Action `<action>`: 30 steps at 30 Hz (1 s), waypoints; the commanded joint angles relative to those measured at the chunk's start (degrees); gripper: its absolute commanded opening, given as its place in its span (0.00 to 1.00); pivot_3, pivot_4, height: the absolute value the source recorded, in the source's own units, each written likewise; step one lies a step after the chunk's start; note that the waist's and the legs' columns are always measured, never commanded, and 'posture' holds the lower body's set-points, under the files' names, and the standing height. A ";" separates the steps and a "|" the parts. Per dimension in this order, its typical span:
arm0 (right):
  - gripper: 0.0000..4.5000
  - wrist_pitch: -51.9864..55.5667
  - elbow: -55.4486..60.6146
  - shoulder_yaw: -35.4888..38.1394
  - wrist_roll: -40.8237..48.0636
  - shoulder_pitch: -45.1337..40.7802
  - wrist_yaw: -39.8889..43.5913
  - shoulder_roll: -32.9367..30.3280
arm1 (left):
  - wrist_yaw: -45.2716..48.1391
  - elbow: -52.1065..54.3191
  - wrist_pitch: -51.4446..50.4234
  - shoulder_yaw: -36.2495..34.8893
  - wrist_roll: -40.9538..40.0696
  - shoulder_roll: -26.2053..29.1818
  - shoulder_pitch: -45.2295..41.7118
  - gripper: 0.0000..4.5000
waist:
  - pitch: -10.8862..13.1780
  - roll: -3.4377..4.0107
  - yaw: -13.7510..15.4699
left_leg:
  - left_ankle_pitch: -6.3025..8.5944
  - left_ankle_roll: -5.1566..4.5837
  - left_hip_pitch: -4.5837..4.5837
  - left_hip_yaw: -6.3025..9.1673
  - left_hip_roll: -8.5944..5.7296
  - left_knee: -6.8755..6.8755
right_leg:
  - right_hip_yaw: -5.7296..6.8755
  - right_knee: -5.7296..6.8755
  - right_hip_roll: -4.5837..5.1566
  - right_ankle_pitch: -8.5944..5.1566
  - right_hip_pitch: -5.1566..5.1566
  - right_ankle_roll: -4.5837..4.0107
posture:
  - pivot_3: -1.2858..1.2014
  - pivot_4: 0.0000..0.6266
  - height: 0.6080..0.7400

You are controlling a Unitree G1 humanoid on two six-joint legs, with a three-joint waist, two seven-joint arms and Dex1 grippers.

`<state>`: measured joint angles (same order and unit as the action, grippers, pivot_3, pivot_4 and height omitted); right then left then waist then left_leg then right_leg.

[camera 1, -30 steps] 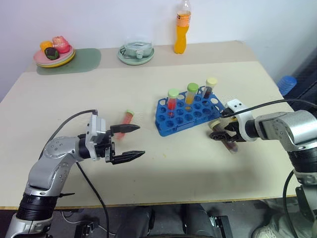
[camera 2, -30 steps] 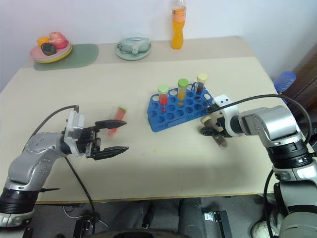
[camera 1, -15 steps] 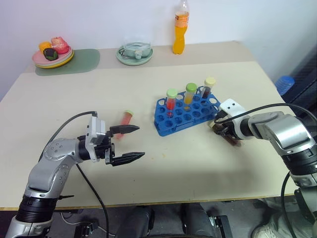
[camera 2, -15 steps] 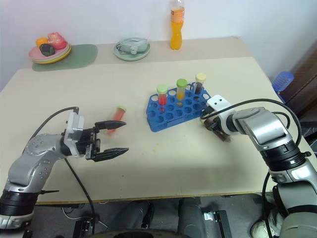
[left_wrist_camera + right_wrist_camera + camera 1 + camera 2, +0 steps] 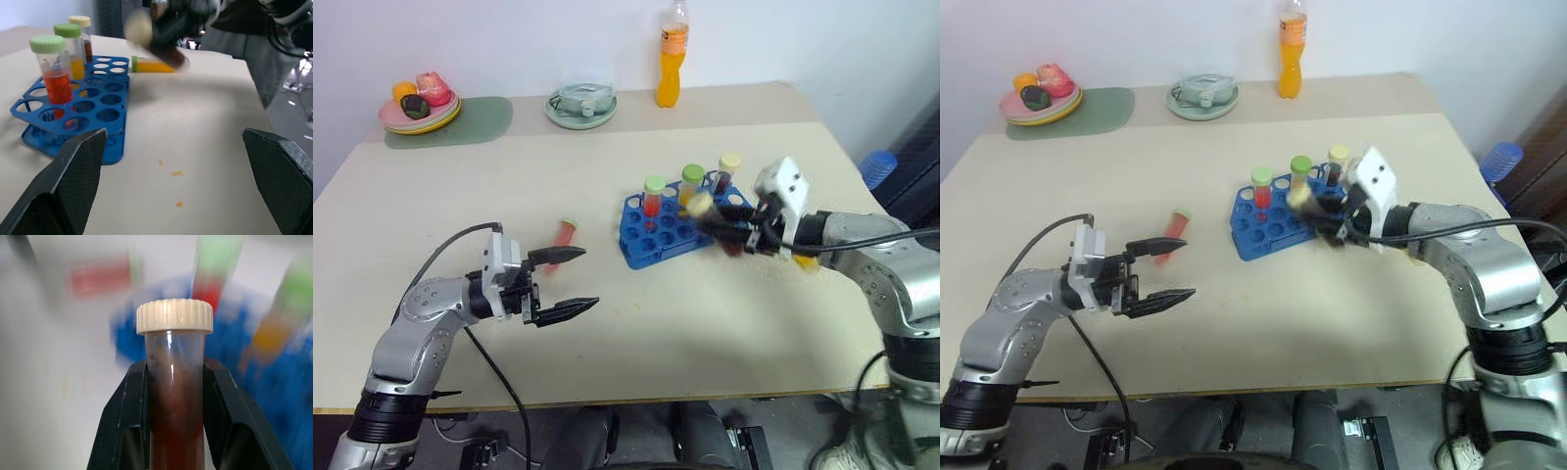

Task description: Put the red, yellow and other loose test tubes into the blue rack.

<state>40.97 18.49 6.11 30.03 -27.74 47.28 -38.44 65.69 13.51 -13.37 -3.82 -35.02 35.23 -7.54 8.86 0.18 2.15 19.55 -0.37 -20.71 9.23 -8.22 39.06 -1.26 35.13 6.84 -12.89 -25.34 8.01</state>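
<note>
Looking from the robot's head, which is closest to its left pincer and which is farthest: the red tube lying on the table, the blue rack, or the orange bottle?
1. Red tube, lying just beyond the left pincer.
2. Blue rack, mid-table, toward the robot's right.
3. Orange bottle, at the table's far edge.

Head stereo pair looks fwd-down over table (image 5: 607,323); wrist cams close, left level, right tilted down; all share blue rack (image 5: 675,227).

brown tube (image 5: 174,396): lower end cut off by the frame edge, sides covered by the right pincer (image 5: 175,450) fingers
blue rack (image 5: 293,396): smeared by motion blur (holes unreadable)
red tube (image 5: 566,232): partly behind left pincer (image 5: 576,282) finger
</note>
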 commanded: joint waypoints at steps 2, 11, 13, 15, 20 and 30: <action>0.18 -19.61 -5.60 5.33 -4.45 -0.17 -8.63 10.82 | -0.63 -0.62 1.70 -1.19 0.27 -0.64 -0.82 1.00 | 0.00 0.01 -0.03 | 0.00 0.00 0.01 -0.04 -0.01 0.00 | -0.02 0.01 0.01 0.00 -0.01 0.00 | 0.52 0.24 1.00; 0.18 -51.43 -23.41 8.31 -14.13 0.40 -24.51 27.57 | -1.24 -2.44 2.67 -0.43 1.10 -2.36 -2.64 1.00 | 0.00 0.05 -0.70 | -0.01 0.01 0.13 -0.04 -0.02 -0.06 | -0.02 0.09 -0.02 0.00 0.01 0.00 | 0.52 0.24 1.00; 0.18 -56.92 -26.59 7.60 -15.94 1.35 -26.03 29.73 | -1.41 -2.26 2.37 -0.55 0.87 -2.42 -2.55 1.00 | 0.00 0.05 -1.41 | -0.01 0.02 0.16 -0.02 -0.02 -0.10 | -0.01 0.10 -0.03 0.00 0.01 -0.01 | 0.52 0.24 1.00; 0.18 -60.70 -29.60 7.01 -16.44 2.27 -26.15 31.09 | -1.26 -2.42 2.37 -0.58 0.92 -2.20 -2.61 1.00 | 0.00 0.05 -2.01 | -0.02 0.03 0.19 0.00 -0.02 -0.15 | -0.01 0.12 -0.04 -0.01 0.00 -0.01 | 0.52 0.24 1.00; 0.18 -66.74 -37.48 5.71 -17.29 2.44 -25.76 32.17 | -1.33 -2.82 2.40 -0.64 1.04 -2.06 -3.04 1.00 | 0.00 0.09 -3.28 | -0.02 0.04 0.24 -0.01 -0.01 -0.19 | -0.01 0.13 -0.05 -0.01 0.01 -0.01 | 0.52 0.24 1.00; 0.18 -73.54 -51.26 6.56 -18.11 -2.94 -27.61 30.39 | -1.97 -1.68 1.86 -0.81 0.81 -1.60 -2.56 1.00 | -0.01 0.11 -3.18 | -0.03 0.05 0.32 0.00 0.01 -0.19 | -0.02 0.12 -0.07 -0.01 0.08 -0.02 | 0.52 0.24 1.00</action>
<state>-31.34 -31.38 12.23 12.03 -30.02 19.68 -7.46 63.72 9.83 -11.94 -3.64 -34.16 33.07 -9.82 8.85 0.29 -1.03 19.52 -0.32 -20.39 9.24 -8.21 38.87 -1.28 35.25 6.77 -12.90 -25.25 7.99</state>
